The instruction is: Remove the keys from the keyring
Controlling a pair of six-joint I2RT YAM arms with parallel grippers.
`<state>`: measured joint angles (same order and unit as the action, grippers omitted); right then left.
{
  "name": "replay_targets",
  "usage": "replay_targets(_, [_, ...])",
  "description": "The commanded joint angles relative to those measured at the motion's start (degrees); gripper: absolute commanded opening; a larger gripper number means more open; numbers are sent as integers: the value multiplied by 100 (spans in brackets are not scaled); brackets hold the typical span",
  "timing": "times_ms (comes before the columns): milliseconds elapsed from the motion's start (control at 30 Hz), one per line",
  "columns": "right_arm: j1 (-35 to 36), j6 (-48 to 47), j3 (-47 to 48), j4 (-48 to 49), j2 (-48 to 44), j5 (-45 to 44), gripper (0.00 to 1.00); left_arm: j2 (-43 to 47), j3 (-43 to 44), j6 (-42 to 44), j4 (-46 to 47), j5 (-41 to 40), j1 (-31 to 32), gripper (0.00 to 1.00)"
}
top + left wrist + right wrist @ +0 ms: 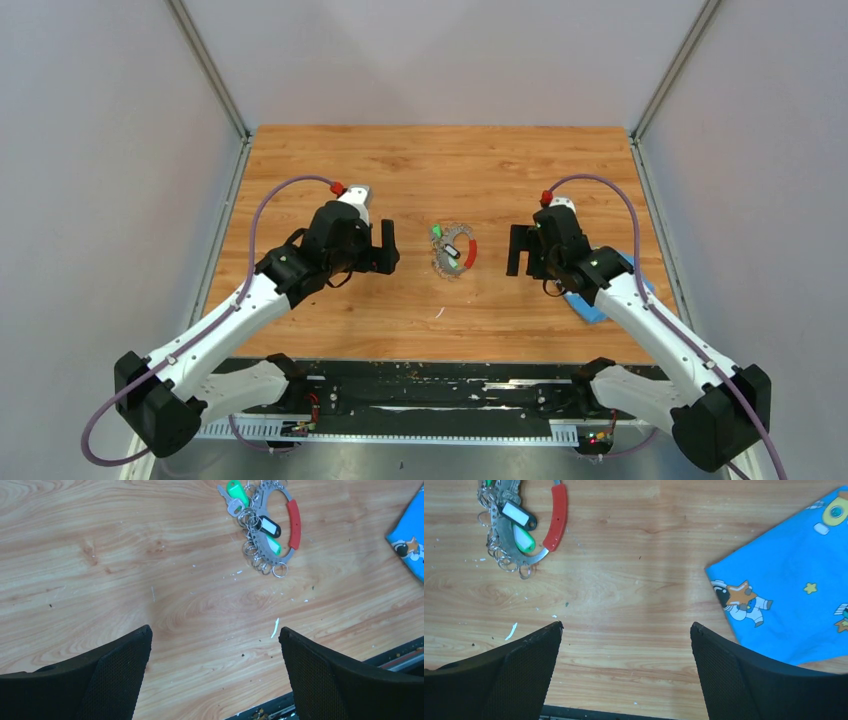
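The left fingers (115,680) and right fingers (749,680), black and mesh-textured, stand spread wide and empty, touching nothing above the wood-grain surface (420,170). Between the two arms lies the keyring (455,250), a thin, toothed silver hoop with a red sleeve on one arc, and small keys (236,490) with green and dark tags bunched along it. A blue cartoon-print cloth (789,595) lies flat beside the right arm.

No text or number is legible, even on the keys (269,528).
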<state>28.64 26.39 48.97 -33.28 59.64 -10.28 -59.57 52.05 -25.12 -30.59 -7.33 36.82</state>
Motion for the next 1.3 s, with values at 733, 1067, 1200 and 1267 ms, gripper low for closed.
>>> replay_targets(733, [598, 81, 1091, 1197, 2904, -255, 87, -142, -908, -513, 1209, 160, -34, 100])
replay_targets(1067, [735, 53, 2289, 1041, 4794, -600, 82, -1688, -125, -295, 1496, 277, -34, 100])
replay_targets(1200, [950, 21, 2761, 744, 5428, -909, 74, -1857, -37, -315, 1563, 261, -42, 100])
replay_targets(1267, [1026, 100, 2784, 690, 5542, -994, 64, -1832, -53, -357, 1525, 226, -73, 100])
